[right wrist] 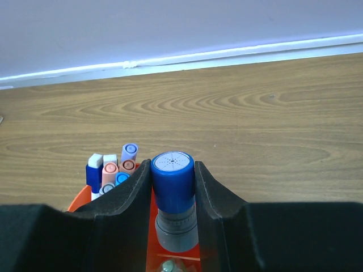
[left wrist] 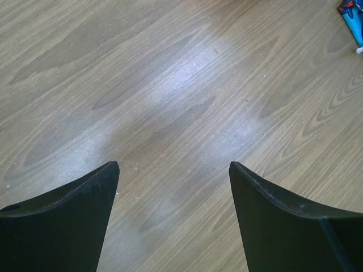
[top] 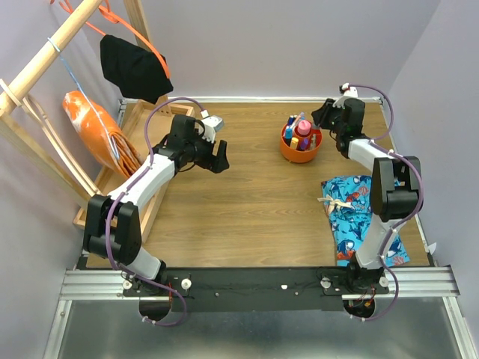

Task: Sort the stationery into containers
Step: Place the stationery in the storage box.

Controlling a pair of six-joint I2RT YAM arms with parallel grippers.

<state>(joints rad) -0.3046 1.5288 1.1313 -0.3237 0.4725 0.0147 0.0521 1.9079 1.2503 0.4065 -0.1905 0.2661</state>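
The orange-red pot stands at the back right of the table with several markers and pens upright in it. My right gripper hovers at its right rim. In the right wrist view it is shut on a stubby grey item with a blue cap, held upright over the pot. Pink, purple and blue markers stand in the pot on the left. My left gripper is open and empty over bare wood.
A blue patterned pouch lies on the table by the right arm; its corner shows in the left wrist view. A light-wood tray lies at the far left, beside a wooden rack with a black cloth and an orange bundle.
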